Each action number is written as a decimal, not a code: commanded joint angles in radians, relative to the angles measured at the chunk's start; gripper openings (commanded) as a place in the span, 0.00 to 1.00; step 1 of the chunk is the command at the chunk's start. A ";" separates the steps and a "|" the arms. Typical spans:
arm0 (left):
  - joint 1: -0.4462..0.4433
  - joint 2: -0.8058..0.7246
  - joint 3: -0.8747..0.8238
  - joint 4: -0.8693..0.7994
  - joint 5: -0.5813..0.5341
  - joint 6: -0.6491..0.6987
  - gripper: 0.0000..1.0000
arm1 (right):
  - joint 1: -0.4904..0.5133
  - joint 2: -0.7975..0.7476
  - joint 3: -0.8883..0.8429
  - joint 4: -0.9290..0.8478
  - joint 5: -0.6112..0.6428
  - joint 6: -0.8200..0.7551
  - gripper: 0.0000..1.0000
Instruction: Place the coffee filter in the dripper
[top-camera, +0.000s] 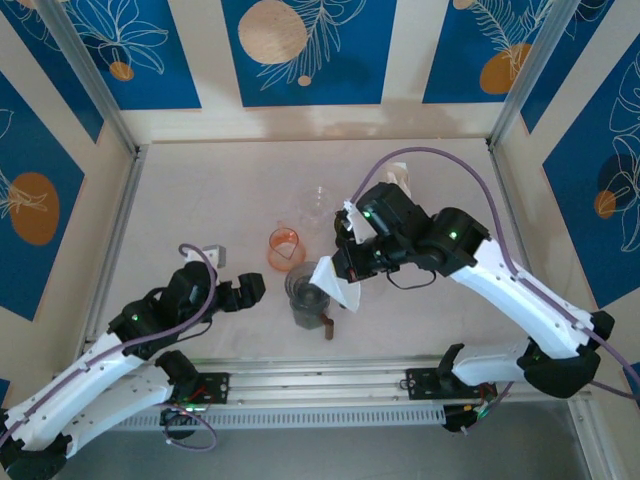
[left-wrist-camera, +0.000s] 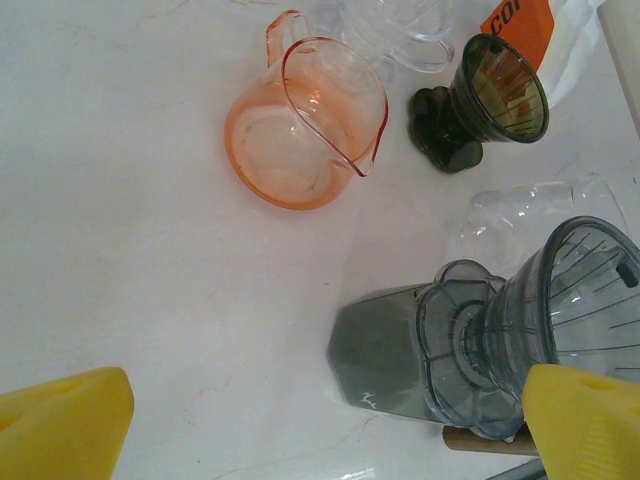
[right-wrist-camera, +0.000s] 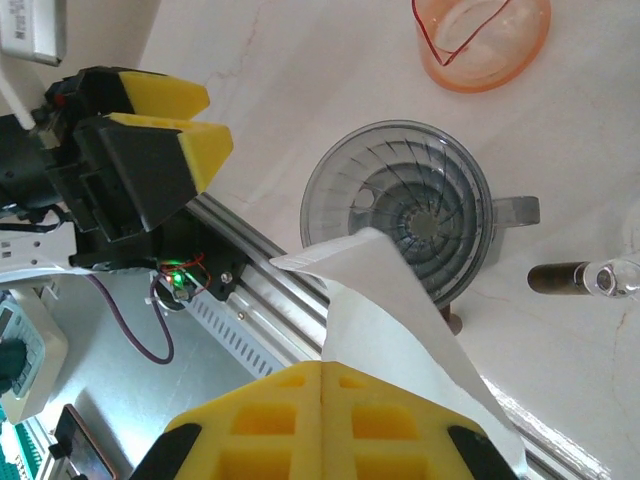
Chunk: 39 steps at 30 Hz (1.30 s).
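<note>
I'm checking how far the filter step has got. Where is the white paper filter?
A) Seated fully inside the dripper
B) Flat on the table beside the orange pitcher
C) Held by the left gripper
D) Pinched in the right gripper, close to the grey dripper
D: the right gripper is shut on the filter, whose free corner reaches over the rim of the dripper but is not seated in it.
</note>
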 joint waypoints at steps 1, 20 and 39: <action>0.012 -0.021 -0.017 0.016 0.027 -0.002 1.00 | 0.008 0.044 0.042 -0.042 -0.031 -0.020 0.00; 0.013 -0.060 -0.051 0.019 0.038 -0.001 1.00 | 0.015 0.328 0.173 -0.026 -0.039 -0.101 0.00; 0.012 0.000 0.003 0.040 0.086 0.016 1.00 | 0.040 0.231 -0.003 0.165 0.047 -0.055 0.41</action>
